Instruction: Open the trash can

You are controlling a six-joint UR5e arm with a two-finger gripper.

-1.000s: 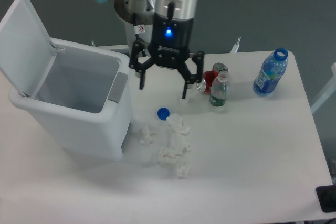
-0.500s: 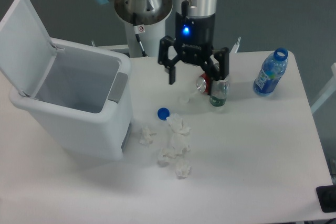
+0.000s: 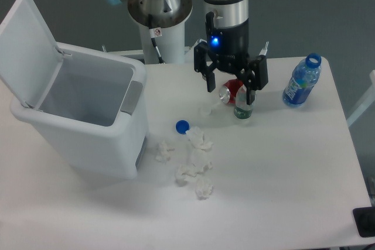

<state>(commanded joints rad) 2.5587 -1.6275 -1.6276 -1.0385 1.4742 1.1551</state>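
Note:
The trash can [image 3: 88,115] is a large white bin on the left of the table. Its flat lid [image 3: 26,42] stands swung up and back on its hinge, so the empty inside shows. A grey tab [image 3: 132,97] sits on its right rim. My gripper [image 3: 232,89] hangs open to the right of the bin, well apart from it. Its black fingers straddle a tipped red can [image 3: 230,91], with nothing held between them.
A small clear bottle [image 3: 243,109] stands just under the gripper's right finger, and a blue water bottle [image 3: 302,81] stands farther right. A blue cap [image 3: 182,126] and several crumpled tissues [image 3: 193,162] lie beside the bin. The robot base [image 3: 158,13] rises behind.
The gripper has moved right, away from the bin, and now hangs over the red can. The red can still lies on its side. The lid stays up.

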